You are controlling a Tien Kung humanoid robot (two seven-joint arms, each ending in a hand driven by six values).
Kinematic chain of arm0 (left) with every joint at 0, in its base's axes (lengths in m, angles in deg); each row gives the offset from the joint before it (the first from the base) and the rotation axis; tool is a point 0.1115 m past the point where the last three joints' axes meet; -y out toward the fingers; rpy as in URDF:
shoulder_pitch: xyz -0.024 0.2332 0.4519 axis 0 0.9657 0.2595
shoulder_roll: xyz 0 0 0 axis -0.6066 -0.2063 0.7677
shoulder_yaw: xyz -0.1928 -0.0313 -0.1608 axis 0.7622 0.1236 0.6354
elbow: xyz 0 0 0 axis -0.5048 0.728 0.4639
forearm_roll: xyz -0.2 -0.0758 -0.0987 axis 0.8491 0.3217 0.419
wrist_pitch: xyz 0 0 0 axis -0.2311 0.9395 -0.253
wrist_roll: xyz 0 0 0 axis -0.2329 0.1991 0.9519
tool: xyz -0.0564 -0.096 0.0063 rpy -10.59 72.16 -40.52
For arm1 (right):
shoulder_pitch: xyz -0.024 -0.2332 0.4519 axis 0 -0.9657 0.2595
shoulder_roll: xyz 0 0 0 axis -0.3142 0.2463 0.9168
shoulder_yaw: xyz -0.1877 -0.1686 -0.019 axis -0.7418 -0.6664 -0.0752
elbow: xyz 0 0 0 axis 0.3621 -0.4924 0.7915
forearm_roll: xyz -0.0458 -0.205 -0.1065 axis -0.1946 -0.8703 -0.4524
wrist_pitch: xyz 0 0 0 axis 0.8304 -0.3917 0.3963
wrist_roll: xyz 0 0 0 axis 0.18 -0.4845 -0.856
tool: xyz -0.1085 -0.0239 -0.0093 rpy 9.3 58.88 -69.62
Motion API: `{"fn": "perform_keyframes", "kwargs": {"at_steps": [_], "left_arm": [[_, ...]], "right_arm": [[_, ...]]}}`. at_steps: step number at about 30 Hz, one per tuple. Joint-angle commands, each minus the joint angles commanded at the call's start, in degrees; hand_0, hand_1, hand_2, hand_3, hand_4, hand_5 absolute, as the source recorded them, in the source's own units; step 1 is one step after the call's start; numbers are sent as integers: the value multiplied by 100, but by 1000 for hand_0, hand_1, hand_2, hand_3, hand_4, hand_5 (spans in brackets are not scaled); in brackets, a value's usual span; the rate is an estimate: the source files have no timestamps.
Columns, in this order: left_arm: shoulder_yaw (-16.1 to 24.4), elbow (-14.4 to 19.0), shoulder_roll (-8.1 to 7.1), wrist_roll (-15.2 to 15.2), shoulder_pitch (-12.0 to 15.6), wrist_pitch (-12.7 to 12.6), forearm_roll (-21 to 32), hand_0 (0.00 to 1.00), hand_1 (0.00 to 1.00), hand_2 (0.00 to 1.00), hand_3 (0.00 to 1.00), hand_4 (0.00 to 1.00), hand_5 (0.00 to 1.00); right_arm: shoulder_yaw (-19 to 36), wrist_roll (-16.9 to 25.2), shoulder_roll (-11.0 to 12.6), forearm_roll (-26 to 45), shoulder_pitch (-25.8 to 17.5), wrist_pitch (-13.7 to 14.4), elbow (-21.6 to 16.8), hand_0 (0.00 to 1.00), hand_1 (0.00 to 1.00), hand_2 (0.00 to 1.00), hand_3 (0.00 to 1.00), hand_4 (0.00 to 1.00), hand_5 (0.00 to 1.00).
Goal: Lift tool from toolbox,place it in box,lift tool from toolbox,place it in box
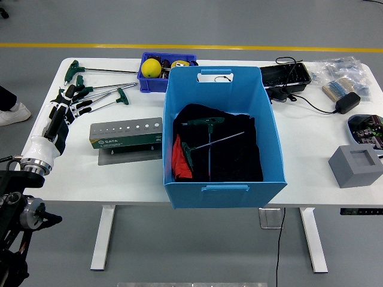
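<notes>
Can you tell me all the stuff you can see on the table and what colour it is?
big box: 1, blue, table middle
T-handle tools in box: 2, green handles, on black cloth
red thing: 1, in box, left side
T-handle tools on table: at least 4, green handles, far left
tool holder: 1, grey-green, left of box
small bin: 1, blue, behind box
ball: 1, yellow, in bin
tray: 1, black, far right
foam block: 1, grey, right edge
shoe: 1, white, a person's, floor, left
left hand: 1, white and black, open, table's left edge
</notes>
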Motion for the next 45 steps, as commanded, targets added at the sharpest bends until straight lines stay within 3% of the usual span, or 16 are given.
{"fn": "perform_keyframes", "kwargs": {"at_steps": [2, 3, 8, 9, 34, 45], "left_arm": [[-4, -13, 22, 14, 20, 55, 22, 805, 864, 935, 836, 915, 868], [6, -22, 42, 9, 25, 95, 28, 984, 998, 998, 934, 944, 998], [22, -50, 79, -8, 39, 234, 57, 984, 998, 998, 934, 944, 998], [26, -53, 81, -2, 44, 241, 64, 998, 998, 998, 996, 957, 998], [101, -53, 88, 263, 102, 137, 253, 998, 998, 998, 980, 954, 998], [83, -87, 88, 189, 116, 147, 234, 998, 998, 998, 978, 952, 998]], "right_arm": [[-17, 5, 1, 13, 8, 1, -3, 636, 615, 696, 548, 763, 659], [-23, 6, 2, 12, 12, 2, -5, 636, 615, 696, 548, 762, 660], [-37, 3, 7, -7, 28, 3, -13, 636, 615, 696, 548, 762, 660], [-38, 3, 8, -7, 30, 3, -14, 635, 615, 696, 548, 762, 659], [12, -42, -8, -82, 23, 24, -33, 635, 615, 697, 547, 760, 662], [35, -52, -8, -118, 8, 34, -41, 636, 615, 697, 547, 760, 663]]}}
